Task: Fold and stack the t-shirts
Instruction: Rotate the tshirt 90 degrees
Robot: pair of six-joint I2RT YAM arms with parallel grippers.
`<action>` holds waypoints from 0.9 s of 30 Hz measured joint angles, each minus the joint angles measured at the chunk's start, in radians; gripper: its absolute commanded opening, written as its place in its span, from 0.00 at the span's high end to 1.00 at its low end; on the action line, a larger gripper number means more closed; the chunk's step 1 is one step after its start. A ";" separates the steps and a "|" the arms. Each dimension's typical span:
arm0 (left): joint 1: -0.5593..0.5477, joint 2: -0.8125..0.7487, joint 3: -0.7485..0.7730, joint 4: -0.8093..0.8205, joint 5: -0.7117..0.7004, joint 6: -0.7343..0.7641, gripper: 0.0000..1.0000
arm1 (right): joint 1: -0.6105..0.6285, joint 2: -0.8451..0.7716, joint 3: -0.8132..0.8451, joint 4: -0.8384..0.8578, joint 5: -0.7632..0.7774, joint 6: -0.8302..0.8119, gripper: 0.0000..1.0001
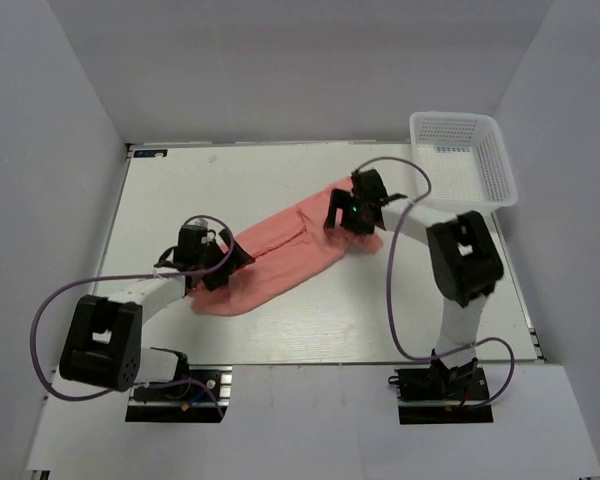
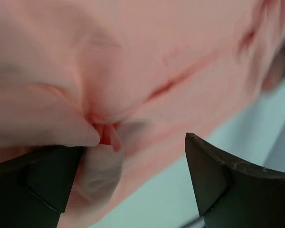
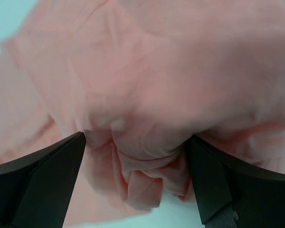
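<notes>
From up top, the salmon-pink t-shirt (image 1: 280,262) lies in a long diagonal strip across the table (image 1: 280,180). My left gripper (image 1: 220,265) is at its near-left end and my right gripper (image 1: 348,215) at the far-right end, with the white basket (image 1: 460,150) off in the far corner. Left wrist: jaws wide apart, small fold beside one finger. Right wrist: jaws spread too, bunched fabric filling the gap.
</notes>
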 measured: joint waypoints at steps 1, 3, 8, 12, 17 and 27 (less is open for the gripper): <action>-0.027 -0.029 -0.034 0.022 0.032 -0.024 0.00 | -0.002 0.063 0.080 0.010 -0.001 -0.006 0.10; -0.093 -0.081 -0.085 0.035 0.083 -0.074 0.00 | -0.004 0.191 0.235 0.039 -0.019 -0.019 0.10; -0.290 -0.128 -0.121 -0.001 0.168 -0.167 0.00 | -0.003 0.526 0.759 -0.004 -0.101 -0.063 0.10; -0.452 -0.035 -0.040 -0.043 0.186 -0.175 0.00 | -0.002 0.679 1.015 -0.020 -0.180 -0.087 0.10; -0.613 0.236 0.219 -0.069 0.213 -0.106 0.00 | -0.001 0.595 0.918 -0.024 -0.204 -0.146 0.10; -0.706 0.238 0.508 -0.273 -0.050 0.018 0.00 | -0.003 0.269 0.831 -0.091 -0.162 -0.233 0.10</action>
